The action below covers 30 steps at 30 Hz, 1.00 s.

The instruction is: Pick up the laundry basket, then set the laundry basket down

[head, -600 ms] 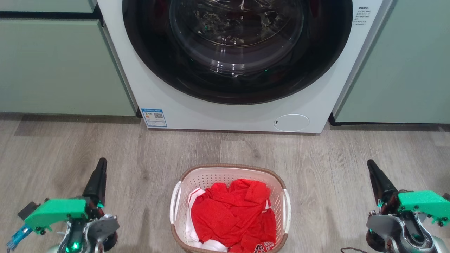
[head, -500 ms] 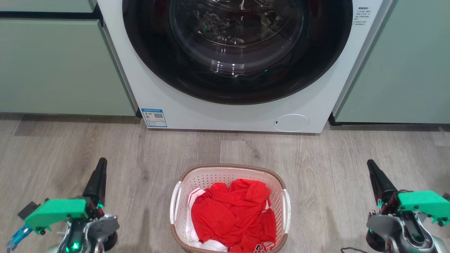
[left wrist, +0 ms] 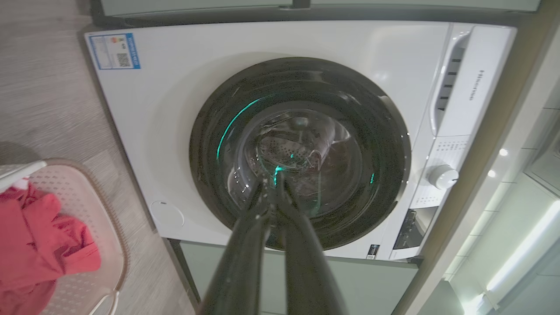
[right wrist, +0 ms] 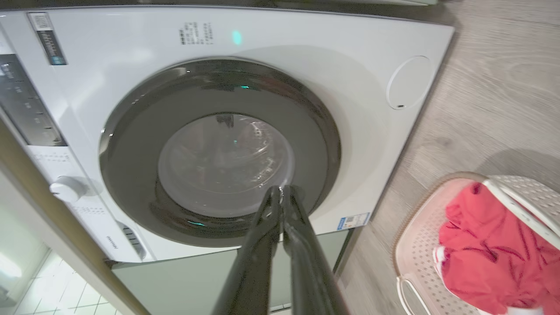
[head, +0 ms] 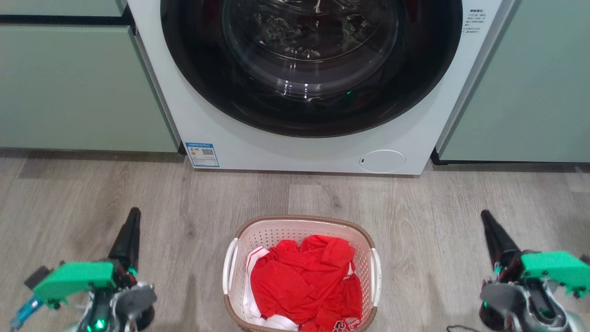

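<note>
1. Jaws pressed tip to tip, holding nothing, on the left gripper (head: 133, 213) and the right gripper (head: 485, 214).
2. The basket (head: 295, 229) — perforated cream plastic, brown woven rim — sits on the wood-grain floor (head: 415, 207) between them, with crumpled red cloth (head: 299, 281) inside.

Grey wood floor (head: 92, 184), white washing machine (head: 276, 152), green cabinets (head: 69, 92)

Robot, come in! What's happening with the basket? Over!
Left pincer shut, empty, left of laundry basket. Right pincer shut, empty, on its right. Basket on floor, red clothes inside. Just floor between.
</note>
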Motion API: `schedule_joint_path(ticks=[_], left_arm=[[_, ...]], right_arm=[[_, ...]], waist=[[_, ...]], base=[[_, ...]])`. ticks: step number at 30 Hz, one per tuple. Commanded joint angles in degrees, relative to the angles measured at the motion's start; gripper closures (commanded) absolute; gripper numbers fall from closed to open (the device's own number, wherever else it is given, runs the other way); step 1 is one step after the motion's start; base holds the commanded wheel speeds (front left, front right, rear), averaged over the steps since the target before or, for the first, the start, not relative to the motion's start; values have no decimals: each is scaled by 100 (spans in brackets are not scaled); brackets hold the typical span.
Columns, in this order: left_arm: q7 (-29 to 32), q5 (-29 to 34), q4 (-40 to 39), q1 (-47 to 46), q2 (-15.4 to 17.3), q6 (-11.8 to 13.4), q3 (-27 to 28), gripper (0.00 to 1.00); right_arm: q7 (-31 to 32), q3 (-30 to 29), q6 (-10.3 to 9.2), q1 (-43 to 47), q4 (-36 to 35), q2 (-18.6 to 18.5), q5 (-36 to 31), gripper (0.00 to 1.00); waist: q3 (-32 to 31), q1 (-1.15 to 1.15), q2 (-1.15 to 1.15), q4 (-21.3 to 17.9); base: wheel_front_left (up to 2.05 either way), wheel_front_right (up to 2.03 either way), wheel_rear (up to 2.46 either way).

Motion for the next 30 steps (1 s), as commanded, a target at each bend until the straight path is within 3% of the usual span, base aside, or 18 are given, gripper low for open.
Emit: schedule_joint_path(ticks=[1,4,17,30], left_arm=[[-8,1,55,18,-1,5,-9,0],[-10,2,321,219,-31,5,-23,0],[-212,233,238,172,-25,1,57,0],[-429,1052,-80,78,-19,30,156,0]], right_arm=[[-4,8,-1,14,53,4,0,0],[-5,31,-1,174,323,48,1,0],[-206,49,3,126,223,40,-245,0],[-423,112,7,32,-25,31,-1101,0]], waist=[[0,0,0,0],[1,0,0,0],[11,0,0,0],[20,0,0,26]], base=[[0,0,0],[0,0,0],[0,0,0],[0,0,0]])
